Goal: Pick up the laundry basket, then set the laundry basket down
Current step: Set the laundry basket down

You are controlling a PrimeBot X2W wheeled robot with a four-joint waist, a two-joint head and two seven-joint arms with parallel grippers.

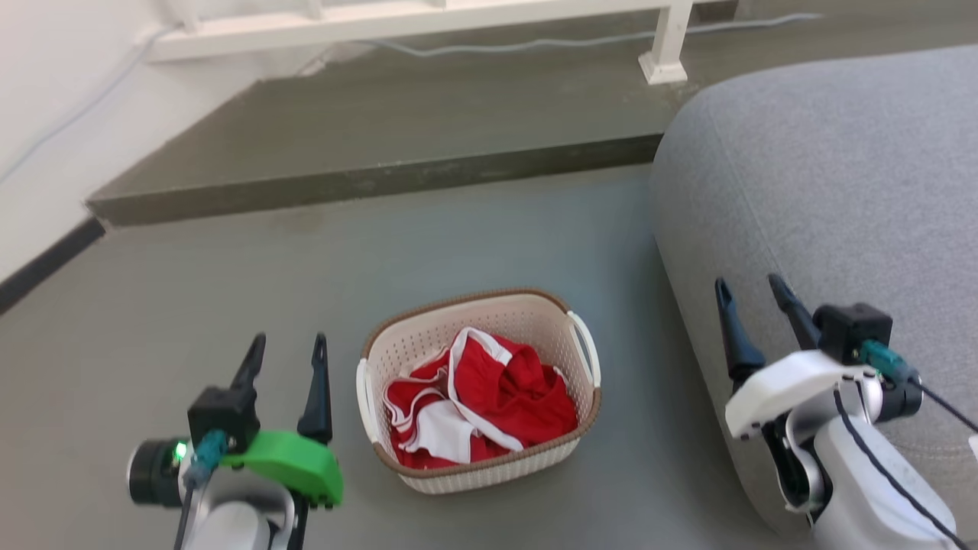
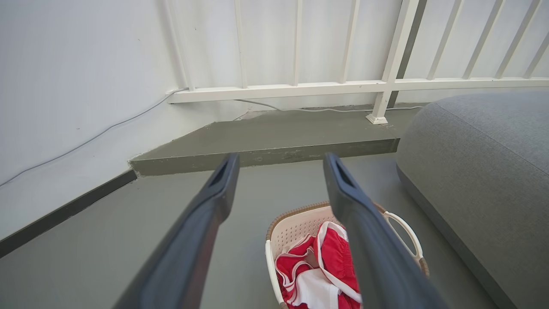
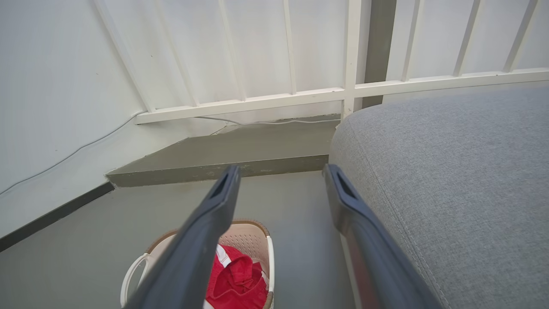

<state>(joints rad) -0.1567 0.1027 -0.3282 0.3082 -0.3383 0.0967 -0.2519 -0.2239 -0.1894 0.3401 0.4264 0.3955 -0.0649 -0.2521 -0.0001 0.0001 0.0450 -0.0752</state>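
From the head view, a smooth grey floor [image 1: 497,229] runs up to a low raised concrete step [image 1: 412,122]. A white-painted railing [image 1: 397,23] stands on the step, its upper part cut off by the top edge. A thin grey cable [image 1: 535,42] trails along the base of the railing. A plain white wall [image 1: 46,92] with a black skirting [image 1: 46,263] closes the left side, and a rounded grey fabric sofa [image 1: 840,168] bulks in from the right.

The small cream-white perforated plastic laundry basket [image 1: 497,317] with a brown woven-look rim stands on the floor near the sofa's lower edge, between the two arms. A crumpled red garment with white trim [image 1: 519,389] lies in it. The left gripper [image 1: 289,340], with a green cover and a lit green lamp at its wrist, hangs beside the basket's left handle, fingers spread and empty. The right gripper [image 1: 748,284] hovers in front of the sofa, well apart from the basket, its fingers also parted around nothing.

In the left wrist view, the far finger crosses the basket, hiding part of its rim, and the bottom edge cuts off the near end.

In the right wrist view, the near finger covers much of the basket and the bottom edge trims the rest. The sofa hides the floor to the right.
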